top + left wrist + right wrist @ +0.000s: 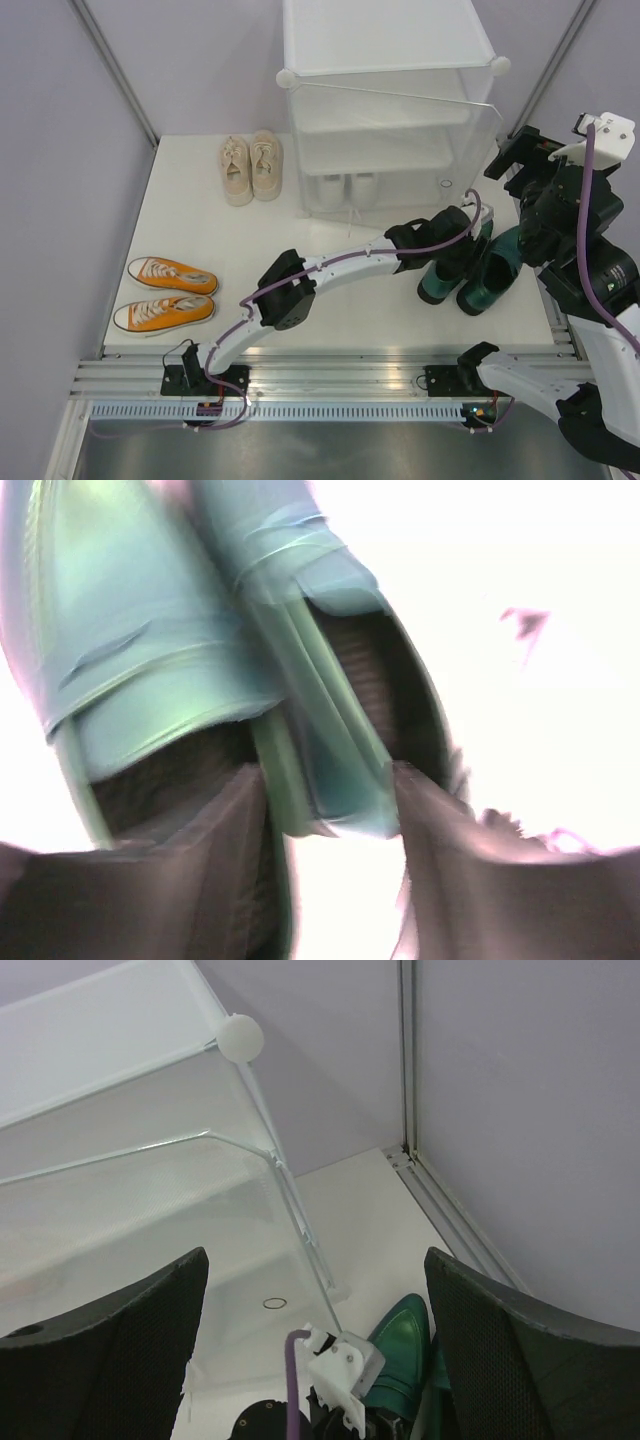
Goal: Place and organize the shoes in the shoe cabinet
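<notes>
Top view evenly and softly lit from above; the table (195, 200) reads bright white, with only faint shadows under the orange sneakers (165, 293); the top of the shoe cabinet (385, 35) is nearly washed out. Left wrist view heavily overexposed, its right side blown to white; the dark green heels (150, 660) look pale and smeared by blur. Right wrist view clear; dark and soft at the lower corners.

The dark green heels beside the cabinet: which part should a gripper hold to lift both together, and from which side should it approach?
Probably best to pinch the two inner side walls, which run close together at the openings, with one finger inside each shoe. Come from above: the dark green heels stand side by side with their openings facing up.
</notes>
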`<action>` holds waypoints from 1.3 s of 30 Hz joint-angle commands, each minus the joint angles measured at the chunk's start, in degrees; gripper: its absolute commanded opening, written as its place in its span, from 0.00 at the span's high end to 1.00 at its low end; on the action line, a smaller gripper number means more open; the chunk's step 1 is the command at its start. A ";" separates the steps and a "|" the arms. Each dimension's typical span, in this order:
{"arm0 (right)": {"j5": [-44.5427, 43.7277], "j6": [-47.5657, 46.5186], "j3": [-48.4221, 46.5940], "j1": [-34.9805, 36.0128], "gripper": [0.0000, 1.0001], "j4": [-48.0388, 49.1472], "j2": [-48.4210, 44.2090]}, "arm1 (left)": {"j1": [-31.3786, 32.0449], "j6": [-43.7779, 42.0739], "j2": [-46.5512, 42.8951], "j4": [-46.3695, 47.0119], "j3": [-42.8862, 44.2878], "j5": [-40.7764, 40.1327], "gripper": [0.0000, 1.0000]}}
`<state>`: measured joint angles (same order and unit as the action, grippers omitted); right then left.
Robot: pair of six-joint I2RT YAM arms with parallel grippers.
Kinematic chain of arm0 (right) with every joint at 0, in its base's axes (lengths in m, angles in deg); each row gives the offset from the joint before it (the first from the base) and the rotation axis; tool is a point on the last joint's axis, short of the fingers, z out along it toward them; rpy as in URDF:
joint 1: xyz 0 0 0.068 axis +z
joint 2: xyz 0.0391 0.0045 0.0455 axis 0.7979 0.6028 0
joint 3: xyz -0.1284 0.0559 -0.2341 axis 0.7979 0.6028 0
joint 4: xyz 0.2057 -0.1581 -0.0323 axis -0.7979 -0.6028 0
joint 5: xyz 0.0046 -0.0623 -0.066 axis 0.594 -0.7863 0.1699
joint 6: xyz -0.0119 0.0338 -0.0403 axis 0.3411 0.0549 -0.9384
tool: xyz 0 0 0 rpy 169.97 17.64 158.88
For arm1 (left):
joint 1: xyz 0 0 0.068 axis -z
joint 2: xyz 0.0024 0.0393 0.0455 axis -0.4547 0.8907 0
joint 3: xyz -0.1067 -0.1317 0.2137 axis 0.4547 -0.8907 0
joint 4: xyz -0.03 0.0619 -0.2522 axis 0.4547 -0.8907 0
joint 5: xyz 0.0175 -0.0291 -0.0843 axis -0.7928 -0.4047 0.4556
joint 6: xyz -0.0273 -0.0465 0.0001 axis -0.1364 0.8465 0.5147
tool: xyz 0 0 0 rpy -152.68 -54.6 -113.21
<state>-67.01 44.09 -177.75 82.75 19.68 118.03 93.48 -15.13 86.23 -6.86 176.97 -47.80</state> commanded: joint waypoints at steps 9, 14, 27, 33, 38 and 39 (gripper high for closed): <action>0.45 4.01 0.72 -0.03 0.08 1.54 0.00 | 0.54 6.23 -10.11 14.91 -7.41 14.48 0.00; 0.98 6.20 1.42 -0.12 0.09 1.45 -0.35 | 0.54 4.74 -21.71 15.26 -17.71 15.01 0.03; 2.03 8.40 6.26 -0.12 0.12 1.63 -2.37 | -1.04 1.47 -41.60 8.24 -48.13 -11.00 0.19; 2.30 8.41 6.70 -0.12 0.13 1.63 -3.43 | -2.10 5.70 -26.93 6.21 -40.26 -10.74 0.35; 2.21 6.56 5.56 -0.12 0.13 1.63 -4.40 | -2.19 6.75 -17.00 2.87 -32.41 -11.71 0.39; 2.04 5.86 5.38 -0.12 0.13 1.63 -4.75 | -2.19 6.93 -16.02 3.04 -30.84 -11.27 0.39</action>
<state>-64.78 51.68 -170.99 82.75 19.90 114.09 91.10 -10.47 69.25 -3.24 140.05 -57.66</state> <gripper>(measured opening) 0.869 0.614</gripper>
